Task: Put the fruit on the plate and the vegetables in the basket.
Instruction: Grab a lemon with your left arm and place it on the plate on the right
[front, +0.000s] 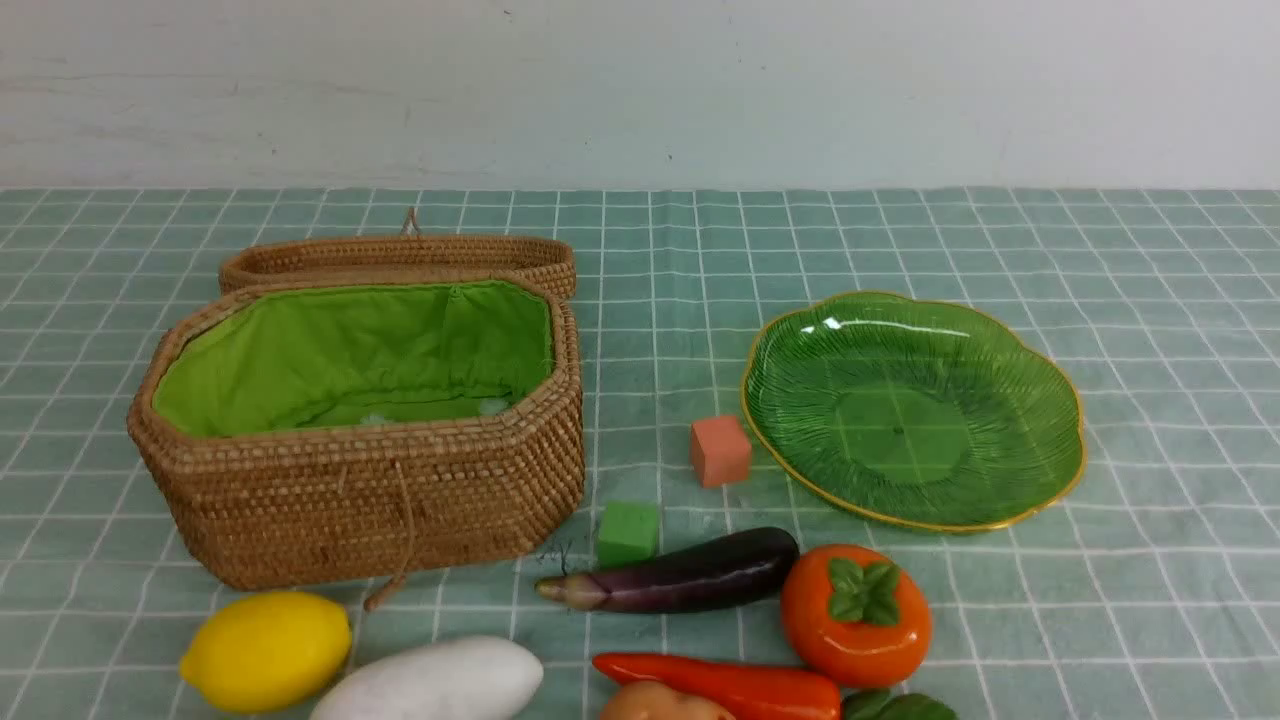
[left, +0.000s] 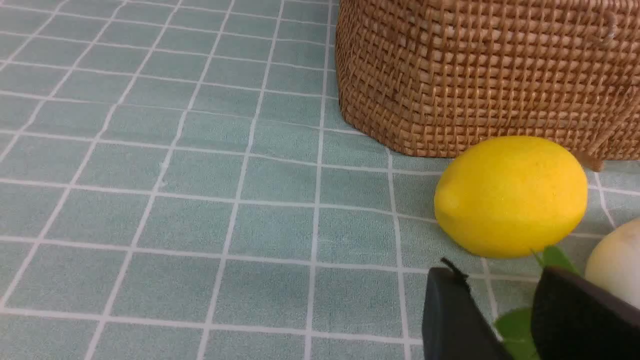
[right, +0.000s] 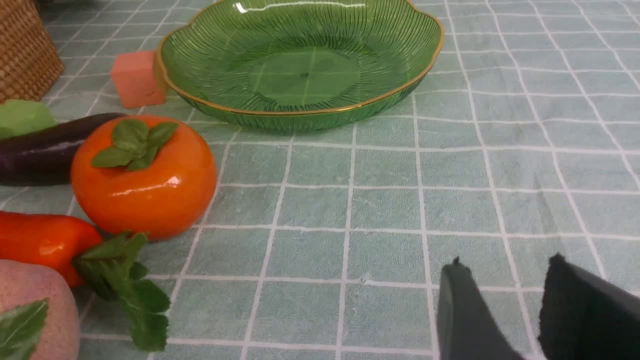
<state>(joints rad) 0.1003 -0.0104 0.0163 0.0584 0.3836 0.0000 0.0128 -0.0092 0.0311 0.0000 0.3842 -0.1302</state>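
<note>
Left claw (left: 500, 282) parted, empty, lemon (left: 510, 196) just beyond. Right claw (right: 505, 272) parted, empty, persimmon (right: 150, 195) well apart. Lining of basket (front: 350, 500) shows in front view only.

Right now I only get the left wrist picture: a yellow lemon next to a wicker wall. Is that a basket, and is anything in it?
Observer: Yes. In the front view the basket is open, with its lid folded back. Only green lining shows inside.
Operator: Is there a plate somewhere?
Observer: A green glass plate sits to the right of the basket, with nothing on it.
Operator: Is there any other fruit?
Observer: An orange persimmon stands on the near side of the plate, right beside a purple eggplant.
</note>
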